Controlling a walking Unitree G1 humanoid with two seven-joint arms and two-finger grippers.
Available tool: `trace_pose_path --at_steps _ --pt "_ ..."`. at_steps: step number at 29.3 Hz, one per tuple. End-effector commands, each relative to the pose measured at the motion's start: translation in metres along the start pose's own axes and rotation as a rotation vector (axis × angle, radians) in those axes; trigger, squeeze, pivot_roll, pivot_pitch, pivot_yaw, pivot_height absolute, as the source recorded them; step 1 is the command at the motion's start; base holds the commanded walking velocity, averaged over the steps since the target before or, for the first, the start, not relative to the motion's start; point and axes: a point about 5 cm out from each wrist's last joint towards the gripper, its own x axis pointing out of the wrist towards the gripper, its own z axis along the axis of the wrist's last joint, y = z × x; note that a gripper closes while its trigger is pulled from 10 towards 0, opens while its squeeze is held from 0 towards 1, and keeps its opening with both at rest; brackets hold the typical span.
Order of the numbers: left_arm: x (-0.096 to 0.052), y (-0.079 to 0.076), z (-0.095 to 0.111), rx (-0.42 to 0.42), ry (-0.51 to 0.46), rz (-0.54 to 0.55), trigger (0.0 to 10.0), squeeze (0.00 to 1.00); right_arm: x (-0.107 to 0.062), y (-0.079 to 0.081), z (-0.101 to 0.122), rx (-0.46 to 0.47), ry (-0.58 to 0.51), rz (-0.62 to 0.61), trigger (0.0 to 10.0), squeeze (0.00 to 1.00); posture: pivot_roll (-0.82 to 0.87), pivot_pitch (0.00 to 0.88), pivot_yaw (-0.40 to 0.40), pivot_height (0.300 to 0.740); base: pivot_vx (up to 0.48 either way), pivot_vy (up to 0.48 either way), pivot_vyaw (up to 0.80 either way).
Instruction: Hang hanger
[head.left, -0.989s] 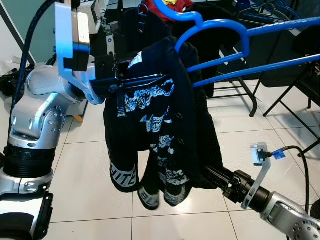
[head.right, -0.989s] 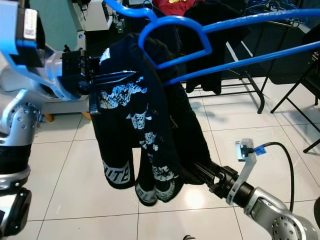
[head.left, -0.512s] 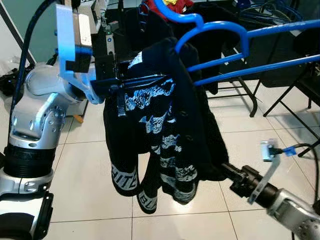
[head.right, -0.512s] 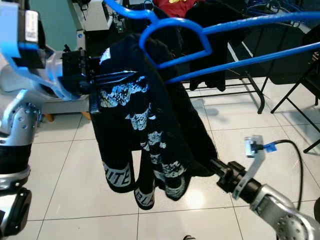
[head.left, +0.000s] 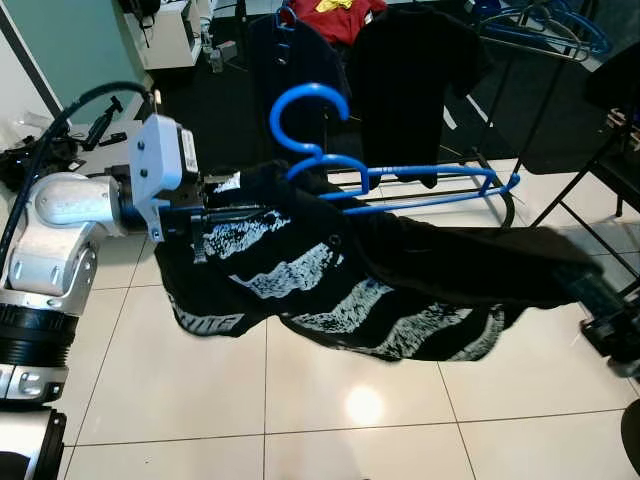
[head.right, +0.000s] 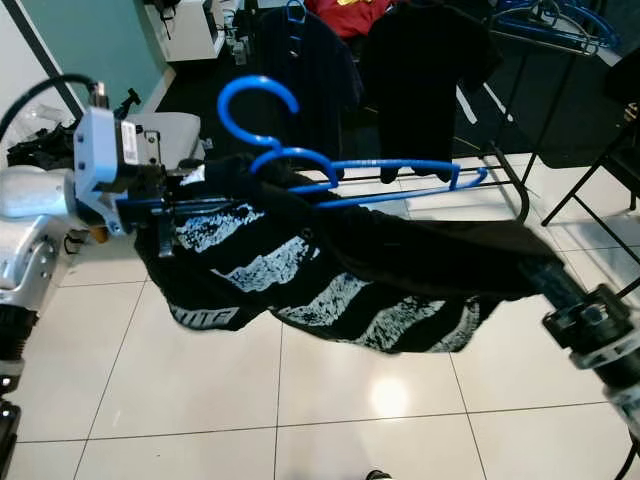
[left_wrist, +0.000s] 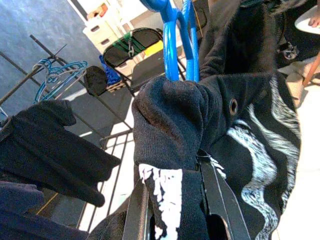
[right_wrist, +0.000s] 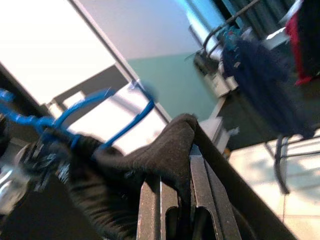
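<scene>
Since the earlier frames the garment (head.left: 390, 290) has gone from hanging nearly straight down to being stretched out almost level between the two arms, and the hanger (head.left: 330, 165) now shows its whole hook, where before only its big blue shoulder loomed close; the head camera has not shifted, so that change is the arms' doing.

Nearest, the right gripper (right_wrist: 175, 200) sits low at the robot's right, its two fingers closed on a fold of the black cloth, pulling that end outward and blurring with motion in the head views. The left gripper (head.left: 215, 215) is up at the robot's left, its fingers pinched on a bunched bit of the garment right where the blue hanger emerges; in the left wrist view the cloth is wadded between the fingers (left_wrist: 220, 200) with the hanger's blue wire rising just behind. The garment, black with white print, sags between the two grips above the tiled floor (head.left: 200, 400).

The hanger appears threaded into the garment at the left end, its hook free in the air and its long bar running toward the right, not yet caught on anything.

Farther back stands a clothes rack (head.left: 500, 190) holding a dark shirt (head.left: 415, 70), a red item and a navy one, with spare blue hangers at its far right.

As I judge it, dressing the hanger is under way or nearly done, but the hanging itself is still ahead: the hook must be carried to the rack's rail, well apart from it now.
</scene>
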Motion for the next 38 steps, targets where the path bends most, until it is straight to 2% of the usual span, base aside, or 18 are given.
trace_pose_path --at_steps 1,5,6,7,9,14,15,18,21,29,32,38 --pt "-0.012 0.002 0.004 0.022 0.014 0.006 10.0 0.00 -0.005 -0.008 0.013 -0.025 -0.094 -0.064 0.0 0.00 -0.06 0.161 0.058 0.740 0.000 0.000 0.00" --pt "-0.014 0.002 0.005 0.014 -0.005 0.008 10.0 0.00 -0.005 -0.013 0.016 -0.029 -0.121 -0.101 0.0 0.00 -0.06 0.161 0.058 0.740 0.000 0.000 0.00" --pt "-0.017 0.006 0.012 -0.007 -0.066 0.035 10.0 0.00 -0.007 -0.019 0.017 -0.032 -0.130 -0.141 0.0 0.00 -0.06 0.161 0.056 0.740 0.000 0.000 0.00" --pt "-0.017 0.006 0.012 -0.007 -0.066 0.035 10.0 0.00 -0.007 -0.019 0.017 -0.032 -0.130 -0.141 0.0 0.00 -0.06 0.161 0.056 0.740 0.000 0.000 0.00" --pt "-0.025 0.012 0.025 -0.042 -0.180 0.051 10.0 0.00 -0.013 -0.026 0.018 -0.029 -0.137 -0.193 0.0 0.00 -0.06 0.163 0.056 0.740 0.000 0.000 0.00" --pt "-0.027 0.013 0.028 -0.044 -0.207 0.050 10.0 0.00 -0.015 -0.028 0.019 -0.028 -0.140 -0.203 0.0 0.00 -0.06 0.163 0.056 0.740 0.000 0.000 0.00" --pt "-0.029 0.010 0.029 -0.056 -0.217 0.020 10.0 0.00 -0.017 -0.029 0.020 -0.024 -0.147 -0.214 0.0 0.00 -0.06 0.164 0.057 0.740 0.000 0.000 0.00" --pt "-0.029 0.005 0.027 -0.062 -0.212 -0.011 10.0 0.00 -0.018 -0.030 0.021 -0.022 -0.152 -0.222 0.0 0.00 -0.06 0.165 0.056 0.740 0.000 0.000 0.00" --pt "-0.022 -0.007 0.021 -0.062 -0.182 -0.074 10.0 0.00 -0.018 -0.033 0.024 -0.022 -0.172 -0.240 0.0 0.00 -0.06 0.165 0.057 0.740 0.000 0.000 0.00" --pt "-0.013 -0.015 0.019 -0.061 -0.175 -0.114 10.0 0.00 -0.017 -0.035 0.028 -0.023 -0.189 -0.252 0.0 0.00 -0.06 0.168 0.057 0.740 0.000 0.000 0.00" --pt "0.008 -0.033 0.010 0.002 -0.099 -0.179 10.0 0.00 -0.006 -0.035 0.031 -0.022 -0.214 -0.259 0.0 0.00 -0.07 0.167 0.060 0.740 0.000 0.000 0.00" --pt "0.013 -0.040 0.000 0.060 -0.019 -0.208 10.0 0.00 0.001 -0.033 0.029 -0.020 -0.212 -0.247 0.0 0.00 -0.07 0.166 0.062 0.740 0.000 0.000 0.00"
